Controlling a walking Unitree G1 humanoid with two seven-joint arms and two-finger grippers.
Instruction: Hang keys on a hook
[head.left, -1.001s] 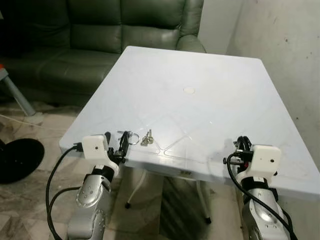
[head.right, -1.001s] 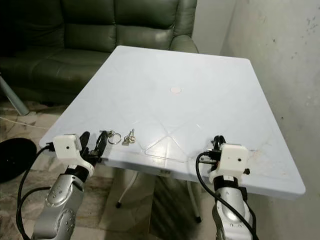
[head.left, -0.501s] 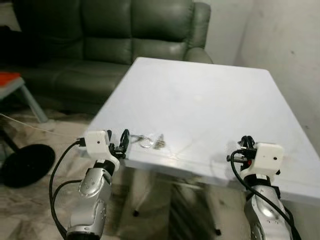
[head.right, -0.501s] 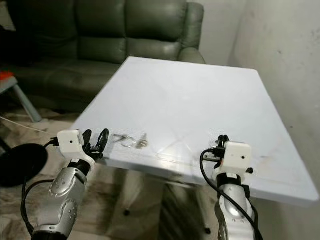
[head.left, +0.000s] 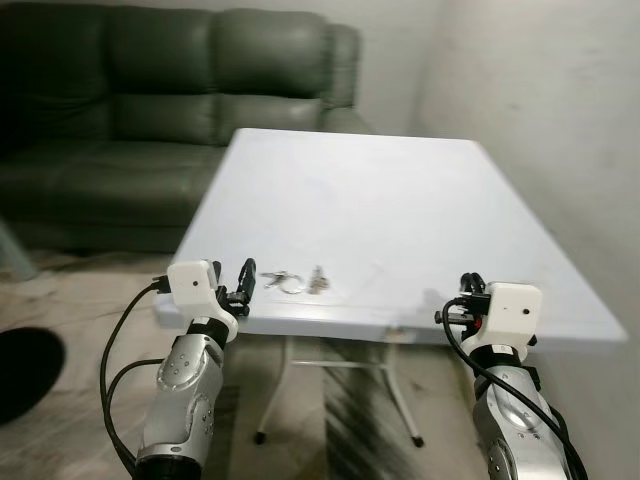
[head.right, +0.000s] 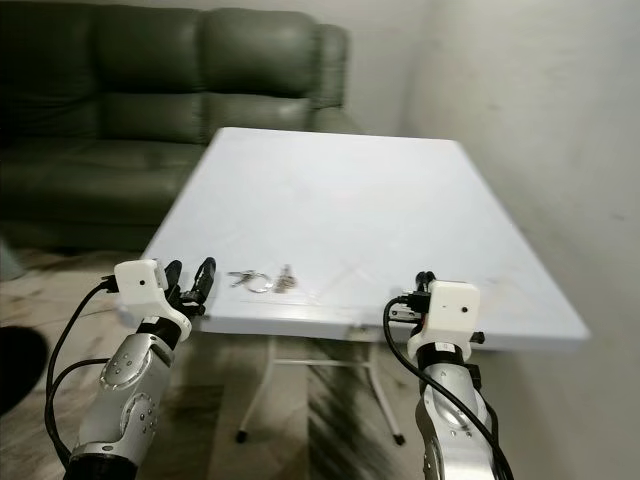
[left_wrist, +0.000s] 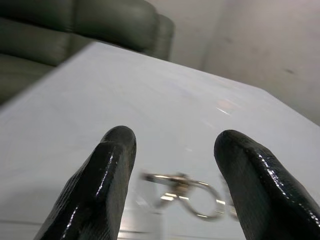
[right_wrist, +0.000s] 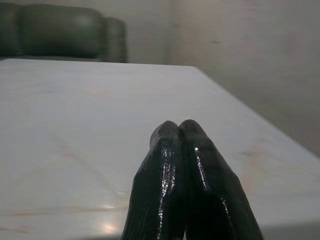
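A bunch of keys (head.left: 298, 282) on metal rings lies on the white table (head.left: 370, 200) near its front left edge. My left gripper (head.left: 246, 284) is open at that edge, a short way left of the keys, and nothing sits between its fingers. In the left wrist view the key rings (left_wrist: 185, 192) lie just beyond the two black fingertips (left_wrist: 117, 145). My right gripper (head.left: 466, 293) is shut and empty at the table's front right edge; its fingers (right_wrist: 177, 150) press together in the right wrist view.
A dark green leather sofa (head.left: 150, 90) stands behind the table on the left. A pale wall (head.left: 560, 110) runs along the table's right side. Folding metal legs (head.left: 330, 375) show under the table, on a marbled floor (head.left: 70, 300).
The camera has dropped lower and turned, so the whole scene has shifted. The left gripper stays open just left of the keys, and the right one stays shut.
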